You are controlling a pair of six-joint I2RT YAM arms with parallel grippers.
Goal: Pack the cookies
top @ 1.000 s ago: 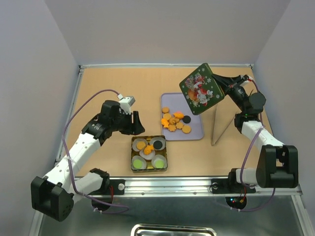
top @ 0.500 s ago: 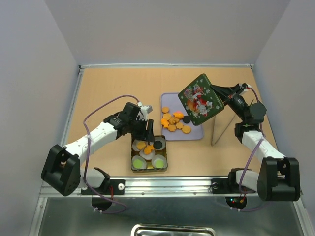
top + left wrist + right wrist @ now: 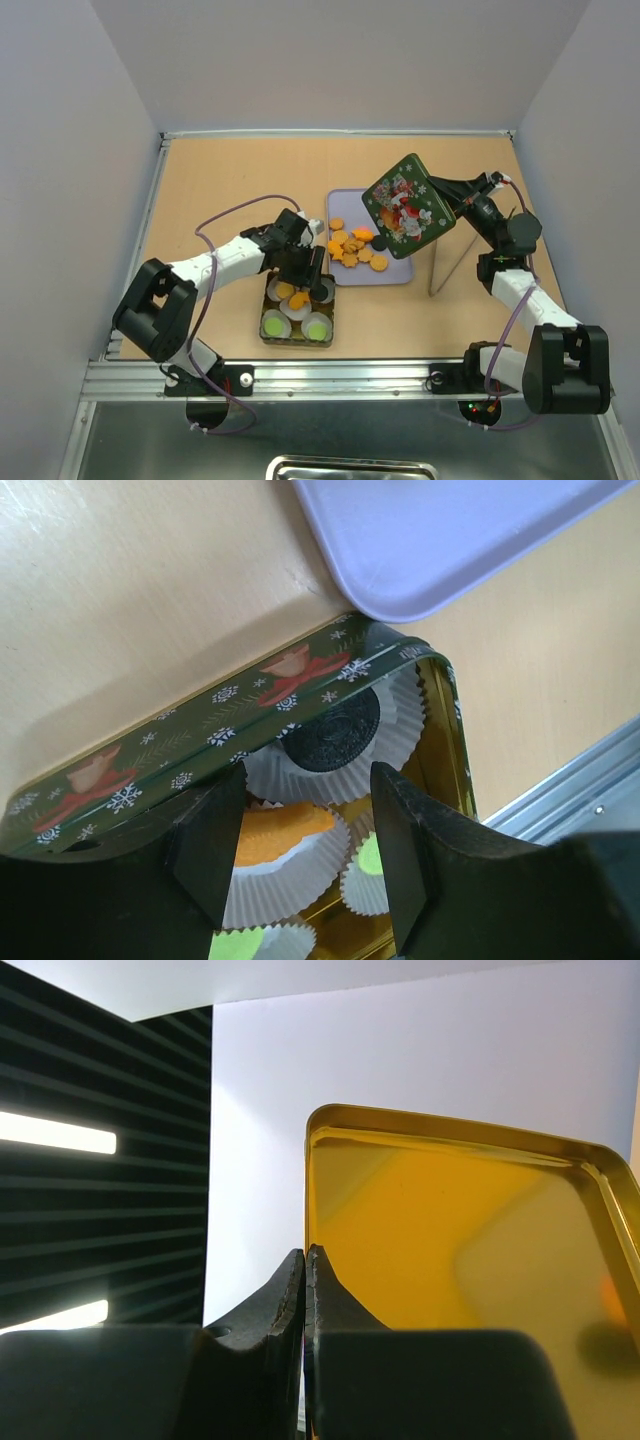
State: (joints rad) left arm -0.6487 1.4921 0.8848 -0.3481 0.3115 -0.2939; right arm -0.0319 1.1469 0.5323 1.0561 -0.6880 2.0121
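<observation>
Several orange cookies [image 3: 352, 247] and a black one [image 3: 379, 242] lie on a lilac tray [image 3: 395, 272]. A green Christmas tin [image 3: 267, 300] in front of it holds white paper cups with orange [image 3: 292, 296] and green [image 3: 273, 323] cookies. My left gripper [image 3: 306, 270] hangs open and empty over the tin's far edge. In the left wrist view it [image 3: 308, 855] straddles an orange cookie [image 3: 275, 830], with a black cookie [image 3: 335, 745] just beyond. My right gripper [image 3: 448, 189] is shut on the tin lid [image 3: 405, 205], held tilted above the tray's right side; its gold inside [image 3: 460, 1230] shows in the right wrist view.
A pair of thin tongs lies right of the tray. A raised rim [image 3: 150, 220] bounds the table on the left, and a metal rail [image 3: 330, 375] runs along the near edge. The tray's corner [image 3: 440, 540] lies close to the tin.
My left gripper has swung down and right from the open table to above the tin's far edge. The tin has shifted slightly left. The right gripper lowered the lid a little, then held it.
</observation>
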